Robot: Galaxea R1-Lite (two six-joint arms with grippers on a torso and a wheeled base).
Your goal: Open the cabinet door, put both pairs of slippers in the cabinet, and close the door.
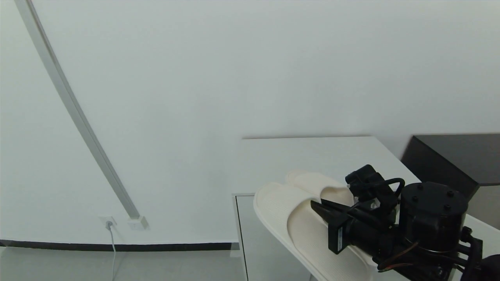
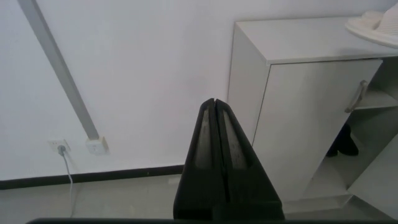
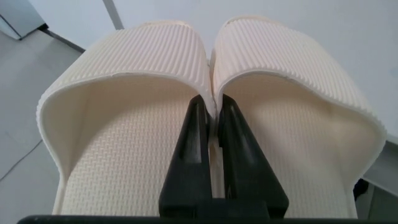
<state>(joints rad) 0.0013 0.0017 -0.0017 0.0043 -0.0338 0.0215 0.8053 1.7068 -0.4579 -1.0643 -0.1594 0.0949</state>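
Observation:
My right gripper (image 1: 315, 205) is shut on a pair of white ribbed slippers (image 1: 279, 208), pinching their two inner edges together (image 3: 210, 99). The slippers (image 3: 137, 81) hang over the front edge of the white cabinet's top (image 1: 312, 156). They also peek in as a pale edge (image 2: 379, 25) above the cabinet (image 2: 298, 37). My left gripper (image 2: 214, 102) is shut on nothing, out in front of the cabinet and lower down. One door panel with a bar handle (image 2: 357, 96) faces me. Beside it the cabinet stands open, showing a shelf (image 2: 379, 102) and a dark shape (image 2: 345, 143) below it.
A dark piece of furniture (image 1: 449, 156) stands right of the cabinet. On the wall to the left run a grey strip (image 1: 78, 113) and a socket with a cable (image 1: 108, 224) down to the floor. Bare floor lies left of the cabinet.

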